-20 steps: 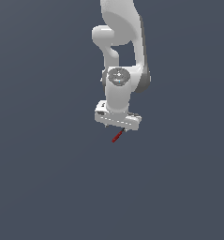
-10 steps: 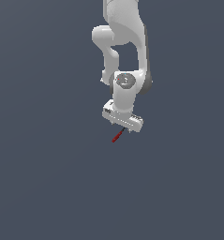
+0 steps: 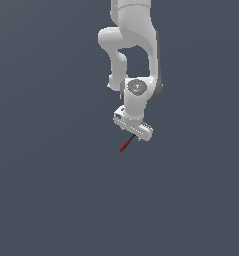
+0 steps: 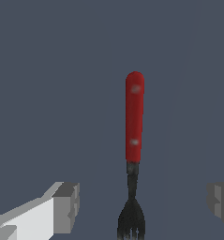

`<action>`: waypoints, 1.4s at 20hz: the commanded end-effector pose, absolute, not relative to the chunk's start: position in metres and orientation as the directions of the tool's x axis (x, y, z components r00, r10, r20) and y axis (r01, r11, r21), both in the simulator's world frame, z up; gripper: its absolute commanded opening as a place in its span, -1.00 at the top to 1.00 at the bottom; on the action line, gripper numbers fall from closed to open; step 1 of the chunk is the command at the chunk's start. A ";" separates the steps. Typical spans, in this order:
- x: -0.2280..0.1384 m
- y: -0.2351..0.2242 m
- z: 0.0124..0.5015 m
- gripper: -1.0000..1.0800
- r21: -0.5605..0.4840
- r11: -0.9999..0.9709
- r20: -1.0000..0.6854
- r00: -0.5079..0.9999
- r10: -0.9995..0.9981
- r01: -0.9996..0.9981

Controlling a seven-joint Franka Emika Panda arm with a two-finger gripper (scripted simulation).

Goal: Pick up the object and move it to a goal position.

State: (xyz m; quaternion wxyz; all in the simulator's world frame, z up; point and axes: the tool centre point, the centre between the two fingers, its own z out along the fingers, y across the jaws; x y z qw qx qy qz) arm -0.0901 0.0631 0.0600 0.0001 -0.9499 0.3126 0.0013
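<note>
My claw stands released, its fingers well apart on either side of the fork. The fork lies on the desk, blackish tines between my fingers, red handle pointing toward 12 o'clock, touching neither finger.

No readable text, labels or numbers.

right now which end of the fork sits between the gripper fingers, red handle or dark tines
The dark tines of the fork; the red handle extends away beyond the open gripper fingers.
</note>
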 end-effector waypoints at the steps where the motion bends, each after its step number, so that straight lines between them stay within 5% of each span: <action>1: -0.093 0.064 0.058 -0.92 0.000 -0.793 -0.001 0.793 -0.609 -0.609; 25: -0.095 0.065 0.006 -0.92 0.000 -0.787 0.000 0.787 -0.616 -0.616; 26: -0.095 0.065 0.006 1.00 0.000 -0.787 0.000 0.787 -0.616 -0.616; 28: -0.095 0.065 0.006 1.00 0.000 -0.787 0.000 0.787 -0.616 -0.616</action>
